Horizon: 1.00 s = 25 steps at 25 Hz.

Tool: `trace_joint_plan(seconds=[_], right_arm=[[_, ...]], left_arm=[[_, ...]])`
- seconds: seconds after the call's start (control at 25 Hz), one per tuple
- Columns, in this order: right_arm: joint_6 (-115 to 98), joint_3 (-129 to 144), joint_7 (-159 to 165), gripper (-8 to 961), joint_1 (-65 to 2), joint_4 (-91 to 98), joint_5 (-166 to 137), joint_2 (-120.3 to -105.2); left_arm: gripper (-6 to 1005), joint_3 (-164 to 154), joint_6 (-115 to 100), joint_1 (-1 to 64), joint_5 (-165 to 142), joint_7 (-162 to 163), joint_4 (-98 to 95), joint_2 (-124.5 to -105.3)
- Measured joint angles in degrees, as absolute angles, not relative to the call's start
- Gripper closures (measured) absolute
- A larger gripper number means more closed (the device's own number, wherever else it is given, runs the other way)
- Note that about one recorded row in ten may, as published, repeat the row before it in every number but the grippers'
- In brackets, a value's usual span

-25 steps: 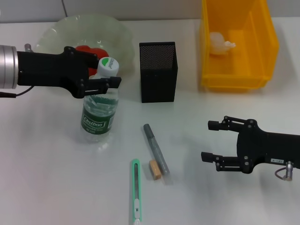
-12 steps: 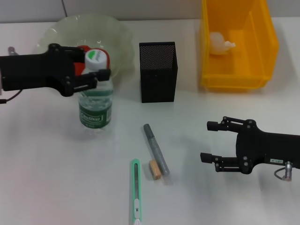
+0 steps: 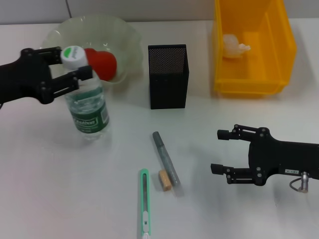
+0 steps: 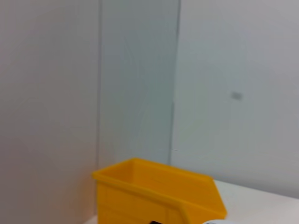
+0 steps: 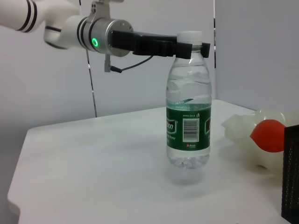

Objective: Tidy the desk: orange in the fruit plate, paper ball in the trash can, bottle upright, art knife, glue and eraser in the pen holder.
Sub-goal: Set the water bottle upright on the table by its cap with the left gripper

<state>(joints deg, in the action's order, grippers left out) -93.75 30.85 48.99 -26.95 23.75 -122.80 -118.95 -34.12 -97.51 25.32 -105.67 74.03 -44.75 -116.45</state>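
**Black fingers at the bottle's neck**

Black fingers (image 3: 79,74) of the left gripper (image 3: 70,67) are closed around the neck of the bottle (image 3: 87,107), just under its white cap; the bottle is held upright just above the white table (image 3: 50,189). Just beyond the fingers sits the pale green plate (image 3: 124,45) with the orange (image 3: 102,63) in it. Farther out stands the black mesh pen holder (image 3: 168,75), then the yellow bin (image 3: 254,45) holding the paper ball (image 3: 233,45), with a grey wall behind.

The right gripper (image 3: 224,152) hovers with its fingers spread apart, holding nothing. Near it lie the grey glue stick (image 3: 165,158), the tan eraser (image 3: 165,179) touching the stick, and the green knife (image 3: 143,201).
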Motion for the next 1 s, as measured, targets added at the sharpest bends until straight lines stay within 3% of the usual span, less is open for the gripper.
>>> trace_joint_plan(seconds=[0.56, 1.0], right_arm=[[-93.4, 30.8, 48.8, 152, -27.2, 23.7, -122.7, -119.0], [-93.5, 30.8, 48.7, 152, -27.2, 24.0, -122.7, -119.0]], left_arm=[[558, -25.2, -95.6, 21.5, -100.7, 64.5, -35.5, -116.51], [558, -22.9, -89.8, 21.5, -100.6, 60.4, -34.6, -118.3]])
